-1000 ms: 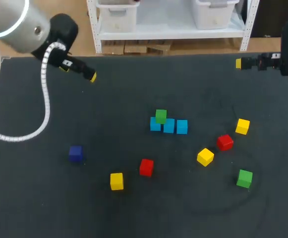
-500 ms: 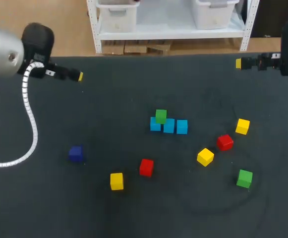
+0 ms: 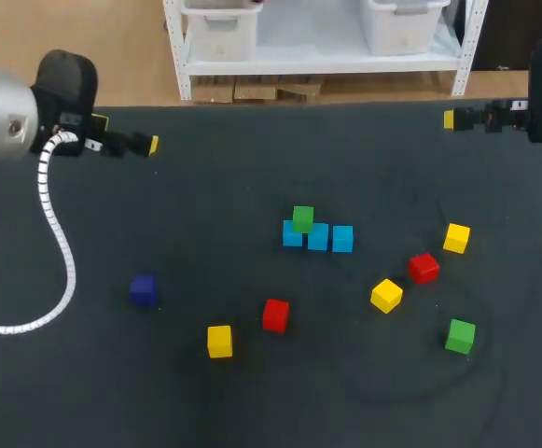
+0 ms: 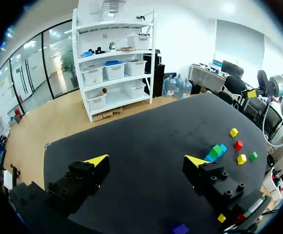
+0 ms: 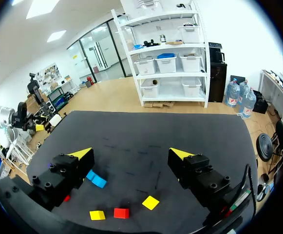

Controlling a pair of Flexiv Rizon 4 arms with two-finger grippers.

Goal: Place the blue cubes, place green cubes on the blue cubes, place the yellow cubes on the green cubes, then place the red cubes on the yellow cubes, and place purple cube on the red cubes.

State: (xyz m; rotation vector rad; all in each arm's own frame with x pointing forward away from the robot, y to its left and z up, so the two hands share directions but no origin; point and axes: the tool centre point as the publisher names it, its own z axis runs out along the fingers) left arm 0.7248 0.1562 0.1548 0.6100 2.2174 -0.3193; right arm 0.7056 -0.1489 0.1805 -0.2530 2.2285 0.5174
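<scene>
The left hand [image 4: 146, 162], wide and empty, has withdrawn well clear of the small green cube [image 3: 302, 218] seated on the light-blue cube row [image 3: 331, 239] ahead of it, so the loose green cube [image 3: 460, 335] is judged next.

A dark, matte table [image 3: 373, 159] spans the view, its surface faintly scuffed.

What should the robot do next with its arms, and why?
Probably lower the right gripper toward the loose green cube on its side. It and the left gripper are open and empty, and only one green cube sits on the blue cubes.
</scene>
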